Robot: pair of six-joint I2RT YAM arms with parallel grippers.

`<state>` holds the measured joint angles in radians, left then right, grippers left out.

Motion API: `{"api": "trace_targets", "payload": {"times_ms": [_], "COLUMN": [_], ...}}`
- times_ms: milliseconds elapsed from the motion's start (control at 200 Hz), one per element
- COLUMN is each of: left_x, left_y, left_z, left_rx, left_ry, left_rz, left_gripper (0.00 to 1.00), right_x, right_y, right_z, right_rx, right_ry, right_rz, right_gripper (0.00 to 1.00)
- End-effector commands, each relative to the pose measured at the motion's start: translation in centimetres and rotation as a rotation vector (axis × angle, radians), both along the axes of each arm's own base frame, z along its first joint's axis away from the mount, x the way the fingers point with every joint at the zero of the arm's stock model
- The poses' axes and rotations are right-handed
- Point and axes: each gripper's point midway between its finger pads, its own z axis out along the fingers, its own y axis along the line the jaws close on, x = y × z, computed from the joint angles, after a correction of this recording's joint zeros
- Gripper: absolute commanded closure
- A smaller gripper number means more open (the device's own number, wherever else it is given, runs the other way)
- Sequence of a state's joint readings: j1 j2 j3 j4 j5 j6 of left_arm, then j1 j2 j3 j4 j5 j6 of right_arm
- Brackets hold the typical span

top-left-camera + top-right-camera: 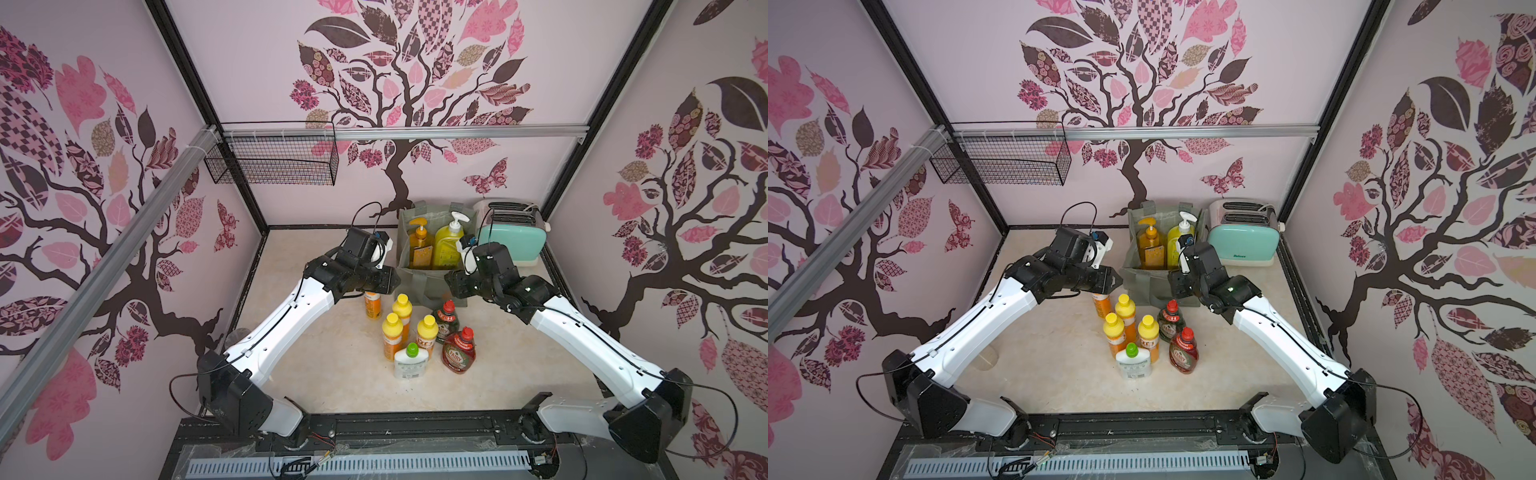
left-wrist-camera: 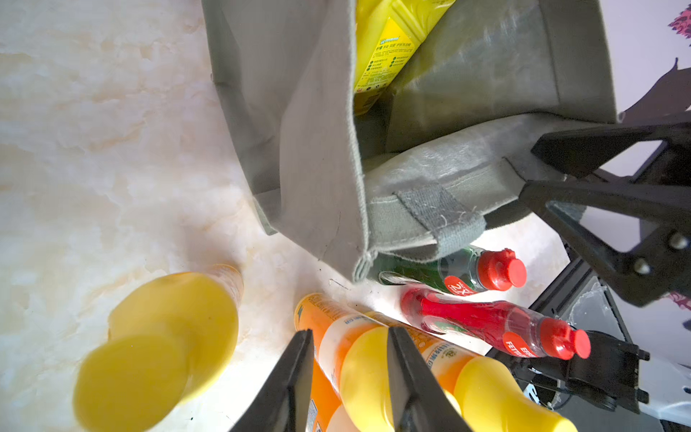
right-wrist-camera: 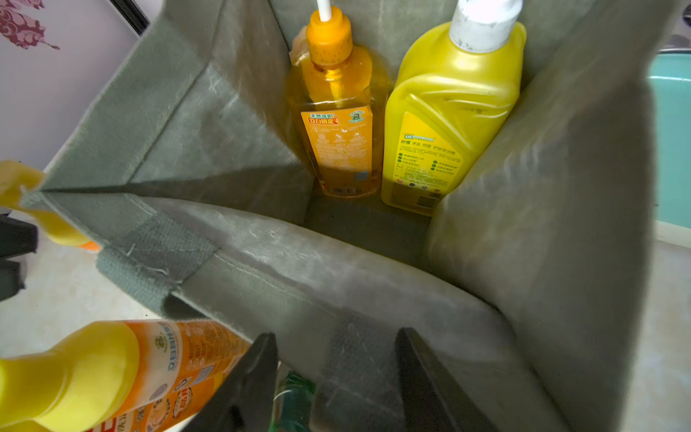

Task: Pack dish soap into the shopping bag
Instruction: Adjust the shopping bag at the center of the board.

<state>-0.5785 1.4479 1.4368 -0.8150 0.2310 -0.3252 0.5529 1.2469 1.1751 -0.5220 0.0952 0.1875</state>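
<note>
The grey-green shopping bag [image 1: 432, 286] stands open at the back. Inside it are an orange pump bottle [image 3: 338, 123] and a big yellow white-pump bottle [image 3: 448, 112]. In front of the bag stand several small orange yellow-capped bottles [image 1: 391, 336], a green Fairy [image 1: 445, 320], a red Fairy [image 1: 459, 351] and a white green-capped bottle [image 1: 410, 363]. My left gripper [image 2: 349, 334] hovers by the bag's left corner, jaws part closed. A yellow cap [image 2: 364, 374] shows between them with a gap. My right gripper [image 3: 336, 336] straddles the bag's front rim, jaws apart.
A mint toaster [image 1: 513, 241] stands right of the bag against the back wall. A black wire basket [image 1: 274, 160] hangs on the rail at the back left. One orange bottle [image 1: 372, 306] stands right under the left gripper's body.
</note>
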Motion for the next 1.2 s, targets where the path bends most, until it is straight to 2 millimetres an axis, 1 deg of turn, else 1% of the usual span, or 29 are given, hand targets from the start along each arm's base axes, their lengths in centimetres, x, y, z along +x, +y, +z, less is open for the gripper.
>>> {"api": "trace_targets", "payload": {"times_ms": [0,35,90,165,195,225,295,360,395,435,480,570,625,695,810,860,900,935,980,1025,1035,1095,1130,1155,1195], "left_x": [-0.1,-0.2,-0.3,0.0,0.4,0.7,1.8,2.9,3.6,4.5,5.7,7.9,8.9,9.3,9.0,8.7,8.5,8.4,8.4,8.6,8.7,9.1,9.1,9.1,9.1], "left_y": [-0.7,-1.0,-1.4,-1.5,-1.4,-1.2,-0.5,-0.2,-0.2,-0.2,-0.4,-1.0,-1.6,-2.5,-3.5,-3.8,-4.1,-4.3,-4.2,-3.7,-3.6,-2.7,-2.1,-1.7,-1.1], "left_z": [0.3,0.2,0.2,0.9,1.7,2.6,5.4,8.2,9.5,10.4,10.7,9.6,8.2,6.5,3.6,2.8,2.6,2.4,2.1,1.8,1.8,1.4,1.2,1.3,1.2], "left_rx": [-0.057,-0.067,-0.081,-0.093,-0.097,-0.094,-0.086,-0.120,-0.144,-0.167,-0.182,-0.173,-0.157,-0.154,-0.125,-0.119,-0.122,-0.120,-0.110,-0.088,-0.083,-0.057,-0.052,-0.052,-0.057], "left_ry": [0.003,0.013,0.018,-0.003,-0.027,-0.051,-0.123,-0.176,-0.199,-0.212,-0.206,-0.170,-0.139,-0.095,-0.044,-0.032,-0.032,-0.027,-0.021,-0.022,-0.025,-0.028,-0.026,-0.028,-0.027], "left_rz": [-0.008,-0.018,-0.027,-0.020,-0.007,0.007,0.042,0.061,0.071,0.077,0.081,0.078,0.073,0.043,0.013,-0.005,-0.021,-0.031,-0.030,-0.013,-0.007,0.024,0.040,0.052,0.071], "left_gripper": [0.62,0.62,0.62,0.62,0.61,0.59,0.49,0.41,0.38,0.35,0.32,0.30,0.29,0.29,0.29,0.29,0.30,0.34,0.44,0.60,0.62,0.85,0.95,1.00,1.00], "right_x": [-0.4,-0.2,0.2,1.0,1.4,1.8,2.8,3.8,4.4,5.0,5.7,7.2,8.2,9.6,11.7,12.2,12.6,12.8,13.3,13.7,13.8,14.3,14.5,14.6,14.9], "right_y": [-1.4,-1.5,-1.3,-0.9,-0.7,-0.4,0.6,1.8,2.4,3.0,3.8,4.9,5.4,5.5,5.3,5.5,5.8,6.2,6.5,6.8,6.8,7.1,7.1,7.2,7.4], "right_z": [-0.6,-0.4,0.4,2.5,3.6,4.6,6.8,8.4,8.9,9.2,9.4,9.7,9.6,8.9,7.4,6.7,6.2,5.7,5.1,4.6,4.6,4.1,3.9,3.6,3.5], "right_rx": [-0.068,-0.078,-0.081,-0.063,-0.049,-0.039,-0.009,0.019,0.032,0.047,0.058,0.072,0.077,0.087,0.087,0.076,0.075,0.075,0.076,0.075,0.075,0.073,0.071,0.069,0.071], "right_ry": [0.018,0.014,-0.002,-0.047,-0.070,-0.092,-0.132,-0.156,-0.163,-0.167,-0.165,-0.166,-0.161,-0.142,-0.108,-0.097,-0.089,-0.078,-0.067,-0.057,-0.057,-0.051,-0.049,-0.047,-0.048], "right_rz": [-0.023,-0.026,-0.025,-0.025,-0.022,-0.018,0.003,0.024,0.036,0.047,0.061,0.074,0.076,0.072,0.063,0.065,0.073,0.080,0.084,0.086,0.086,0.085,0.083,0.082,0.081], "right_gripper": [0.49,0.49,0.49,0.49,0.49,0.49,0.44,0.41,0.40,0.38,0.37,0.35,0.35,0.34,0.31,0.30,0.29,0.29,0.28,0.28,0.28,0.27,0.26,0.26,0.25]}}
